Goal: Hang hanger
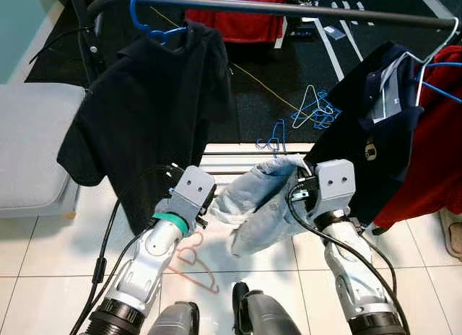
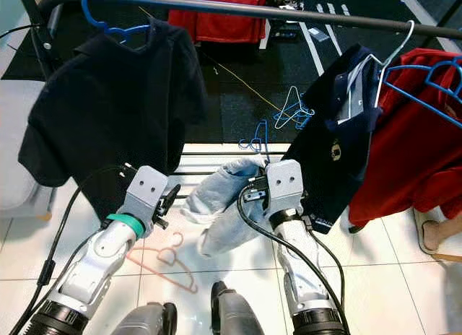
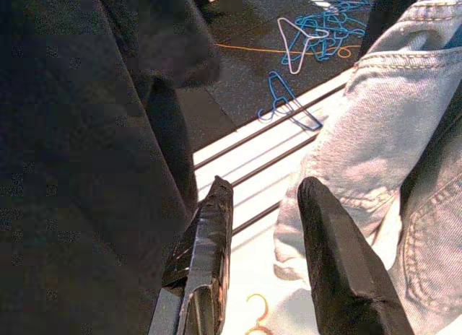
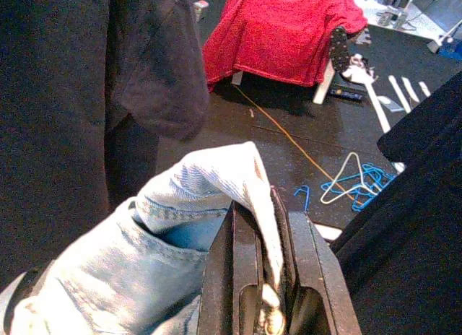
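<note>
Clothes rail, right pincer pinching jeans

No readable text, navy polo shirt chest emblem and neck label too small

Pale denim garment: crumpled, sagging, waistband edge pinched between closed fingers of right hand, bulk hanging just beside open left hand. Pink hanger: flat on tiled floor, below left hand, untouched. Clothes rail: horizontal, above both hands.
</note>
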Available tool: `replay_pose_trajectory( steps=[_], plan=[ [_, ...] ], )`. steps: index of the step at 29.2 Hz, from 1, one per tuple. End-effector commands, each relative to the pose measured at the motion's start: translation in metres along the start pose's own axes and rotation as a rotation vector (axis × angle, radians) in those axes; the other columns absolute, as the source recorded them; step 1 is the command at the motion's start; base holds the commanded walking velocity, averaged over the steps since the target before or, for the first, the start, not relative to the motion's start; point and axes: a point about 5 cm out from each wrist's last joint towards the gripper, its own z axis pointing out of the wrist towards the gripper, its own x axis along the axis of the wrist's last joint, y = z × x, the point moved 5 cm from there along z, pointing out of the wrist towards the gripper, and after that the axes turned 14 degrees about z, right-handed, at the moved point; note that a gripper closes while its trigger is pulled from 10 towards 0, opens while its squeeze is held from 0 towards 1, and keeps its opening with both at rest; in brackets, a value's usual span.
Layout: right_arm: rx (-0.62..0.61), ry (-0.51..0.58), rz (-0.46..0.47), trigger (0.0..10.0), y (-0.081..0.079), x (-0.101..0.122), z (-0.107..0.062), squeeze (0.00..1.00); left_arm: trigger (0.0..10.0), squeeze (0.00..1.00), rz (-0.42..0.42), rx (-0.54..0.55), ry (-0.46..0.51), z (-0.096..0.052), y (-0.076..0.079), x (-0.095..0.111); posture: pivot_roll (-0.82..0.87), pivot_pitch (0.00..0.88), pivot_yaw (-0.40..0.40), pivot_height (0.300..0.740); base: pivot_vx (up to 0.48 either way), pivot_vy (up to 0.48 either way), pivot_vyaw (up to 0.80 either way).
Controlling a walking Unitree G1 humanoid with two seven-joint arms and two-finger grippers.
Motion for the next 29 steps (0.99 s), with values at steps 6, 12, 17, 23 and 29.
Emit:
replay_pose_trajectory(
  steps=[6,12,17,23,29],
  plan=[
    [0.095,-0.035,-0.1,10.0,-0.006,-0.005,-0.002,0.0,10.0,0.0,0.0,0.0,-0.021,-0.003,0.005,-0.008,-0.09,0.13,-0.015,0.74,0.0,0.0,0.0],
    [0.463,-0.203,-0.394,10.0,-0.014,-0.016,-0.013,0.0,10.0,0.0,-0.017,0.037,0.043,0.006,-0.012,0.009,-0.09,0.13,-0.012,0.74,0.0,0.0,0.0],
    [0.62,-0.322,-0.494,10.0,-0.006,-0.019,-0.026,0.0,10.0,0.0,0.014,0.015,0.089,0.009,-0.018,0.017,-0.11,0.123,-0.004,0.74,0.0,0.0,0.0],
    [0.796,-0.449,-0.903,10.0,0.03,-0.009,-0.036,0.0,10.0,0.0,0.142,-0.138,0.186,0.007,-0.018,0.028,-0.11,0.111,-0.011,0.74,0.0,0.0,0.0],
    [0.733,-0.285,-0.998,10.0,0.031,0.024,-0.012,0.0,10.0,0.0,0.165,-0.28,0.228,0.0,-0.005,0.031,-0.12,0.112,-0.008,0.74,0.0,0.0,0.0]
  ],
)
